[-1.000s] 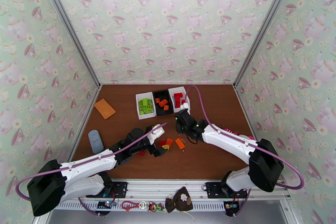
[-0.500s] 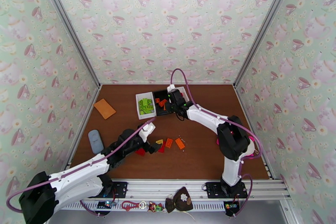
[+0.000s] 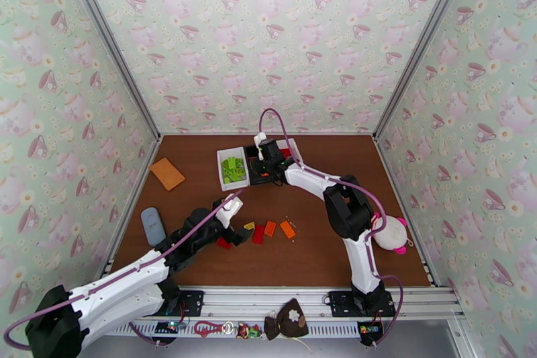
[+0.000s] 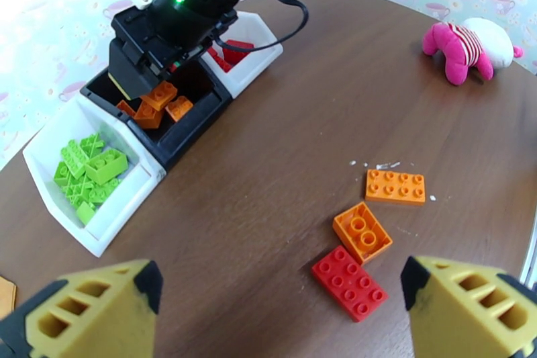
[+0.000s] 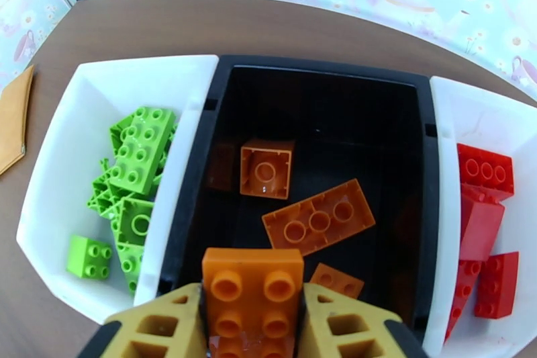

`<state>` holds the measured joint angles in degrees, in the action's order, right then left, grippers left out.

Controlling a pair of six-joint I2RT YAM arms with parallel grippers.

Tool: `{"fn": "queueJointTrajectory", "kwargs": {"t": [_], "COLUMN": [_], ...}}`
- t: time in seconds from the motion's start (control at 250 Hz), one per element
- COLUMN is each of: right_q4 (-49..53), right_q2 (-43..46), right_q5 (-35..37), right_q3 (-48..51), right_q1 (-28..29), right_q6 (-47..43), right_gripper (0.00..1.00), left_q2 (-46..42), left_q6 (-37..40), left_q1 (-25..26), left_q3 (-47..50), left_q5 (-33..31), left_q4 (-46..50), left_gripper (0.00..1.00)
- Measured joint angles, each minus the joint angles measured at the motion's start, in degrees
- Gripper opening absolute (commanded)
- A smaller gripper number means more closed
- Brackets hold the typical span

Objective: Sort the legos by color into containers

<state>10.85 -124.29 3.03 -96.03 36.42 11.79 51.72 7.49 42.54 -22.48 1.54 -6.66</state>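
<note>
My right gripper (image 5: 253, 326) is shut on an orange lego (image 5: 253, 299) right above the black container (image 5: 322, 67), which holds several orange legos (image 5: 315, 215). The white container on the left (image 5: 67, 151) holds lime green legos (image 5: 134, 164). Red legos (image 5: 483, 218) lie in the white container on the right (image 5: 470, 117). From above, the right gripper (image 3: 263, 163) hangs over the row of containers. My left gripper (image 4: 280, 279) is open, low over loose legos on the table: a red one (image 4: 349, 283) and two orange ones (image 4: 362, 232) (image 4: 396, 187).
An orange card (image 3: 167, 173) and a grey-blue oblong object (image 3: 153, 225) lie at the table's left side. A pink and white plush toy (image 3: 391, 234) sits at the right, beside the right arm's elbow.
The right arm has swung from the loose pile back to the containers with the orange lego. The left arm has drawn back a little toward the near left, its gripper still open.
</note>
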Motion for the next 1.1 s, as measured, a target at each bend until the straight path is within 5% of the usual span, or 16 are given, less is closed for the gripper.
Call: {"fn": "queueJointTrajectory", "kwargs": {"t": [0.168, 0.328, 0.816, 1.1], "right_q4": [0.11, -1.07, -3.56, 7.21], "right_q2": [-1.95, -1.29, 22.18, 34.07], "right_q5": [-1.16, -2.60, -2.95, 0.81], "right_q3": [-2.25, -1.01, 23.12, 33.66], "right_q1": [-0.48, -0.81, 1.03, 5.07], "right_q6": [0.04, 0.85, 2.14, 2.23], "right_gripper": [0.61, 0.68, 0.74, 0.78], "left_q2": [0.94, 0.94, 0.00, -0.63], "left_q6": [0.04, 0.07, 1.49, 3.04], "left_q1": [0.00, 0.00, -0.09, 2.03], "left_q3": [0.00, 0.00, -0.11, -1.68], "left_q5": [0.07, 0.07, 3.50, 7.28], "left_q4": [0.87, 1.33, 3.82, 8.35], "left_gripper": [1.00, 1.00, 1.00, 1.00]}}
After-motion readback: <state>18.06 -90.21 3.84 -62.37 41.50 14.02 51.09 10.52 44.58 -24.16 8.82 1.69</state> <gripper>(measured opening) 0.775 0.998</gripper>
